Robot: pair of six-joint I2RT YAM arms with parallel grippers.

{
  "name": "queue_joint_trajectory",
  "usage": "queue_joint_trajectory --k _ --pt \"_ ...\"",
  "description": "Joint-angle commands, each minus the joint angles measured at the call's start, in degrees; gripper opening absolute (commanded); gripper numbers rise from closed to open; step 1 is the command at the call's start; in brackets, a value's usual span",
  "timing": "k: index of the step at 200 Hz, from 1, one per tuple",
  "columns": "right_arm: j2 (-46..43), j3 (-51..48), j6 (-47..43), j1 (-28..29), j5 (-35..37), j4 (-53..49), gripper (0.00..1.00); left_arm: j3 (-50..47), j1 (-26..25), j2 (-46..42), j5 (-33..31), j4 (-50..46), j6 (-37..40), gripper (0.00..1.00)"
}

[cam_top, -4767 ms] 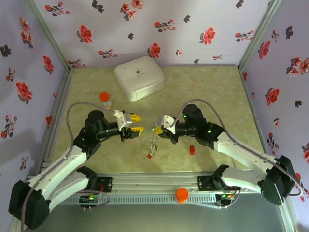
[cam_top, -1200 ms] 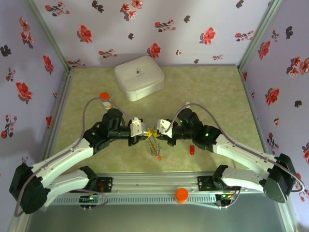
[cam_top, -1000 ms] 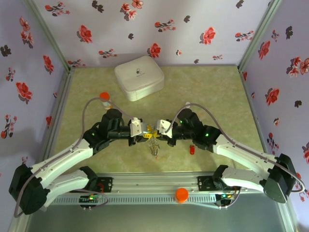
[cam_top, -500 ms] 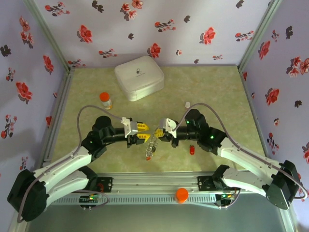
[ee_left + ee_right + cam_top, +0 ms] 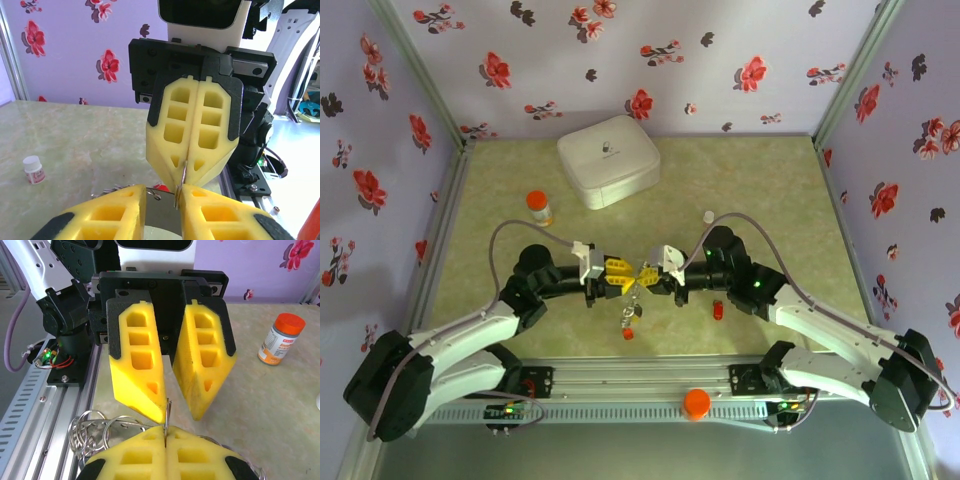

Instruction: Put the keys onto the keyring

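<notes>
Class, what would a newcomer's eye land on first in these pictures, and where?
The left gripper and right gripper, yellow-fingered, meet tip to tip over the near middle of the table, the keyring with keys dangling beneath. A white case sits at the back, an orange-capped bottle left of centre.

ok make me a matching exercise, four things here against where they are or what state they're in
1 white case
2 pill bottle
3 left hand
4 right hand

a shut on a thin metal piece
b jaws apart
c far end of the table
d left of the case, nearer the front

pairs: 1-c, 2-d, 3-b, 4-a
</notes>
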Motion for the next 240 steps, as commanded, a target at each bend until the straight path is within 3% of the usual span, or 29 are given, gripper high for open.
queue_joint_trajectory --k 1,88,108,122,140,148,158,179,193,212,240 --pt "0.3 1.7 1.4 -0.1 -3.1 3.3 0.00 1.3 0.0 -1.3 0.9 -1.3 2.5 0.21" --pt "3.5 2.7 3.9 0.7 -5.1 6.9 0.00 2.0 -0.2 -1.2 1.0 -1.4 3.3 0.08" --pt "3.8 2.7 4.7 1.0 -4.5 7.7 0.00 2.1 -0.3 -1.2 1.1 -1.5 3.8 0.00" --pt "3.6 2.6 4.6 1.0 -2.4 6.6 0.00 2.1 -0.3 -1.6 0.7 -1.8 4.5 0.00" --pt "1.8 1.5 5.3 0.9 6.7 5.3 0.30 2.8 -0.5 -2.9 -2.0 -5.7 6.6 0.00" --pt "0.7 0.5 5.5 1.0 10.8 4.4 0.37 3.4 -0.7 -3.5 -4.3 -8.4 7.8 0.00" --pt "-0.8 -0.7 7.3 1.0 16.4 3.7 0.39 4.1 -1.1 -4.4 -7.3 -12.1 9.9 0.00" --pt "-5.8 -4.0 16.7 1.0 27.9 3.0 0.45 6.1 -2.0 -5.4 -14.4 -19.7 12.9 0.00" --pt "-9.2 -5.5 30.4 0.9 39.9 -1.1 0.45 8.0 -2.3 -5.1 -17.6 -24.3 13.1 0.00" --pt "-11.9 -5.3 49.4 1.0 54.9 -15.1 0.44 9.4 -2.8 -4.0 -21.1 -26.1 11.7 0.00" --pt "-9.7 -3.4 64.1 0.6 53.0 -31.8 0.44 10.1 -3.7 -1.8 -23.2 -24.6 10.1 0.00"
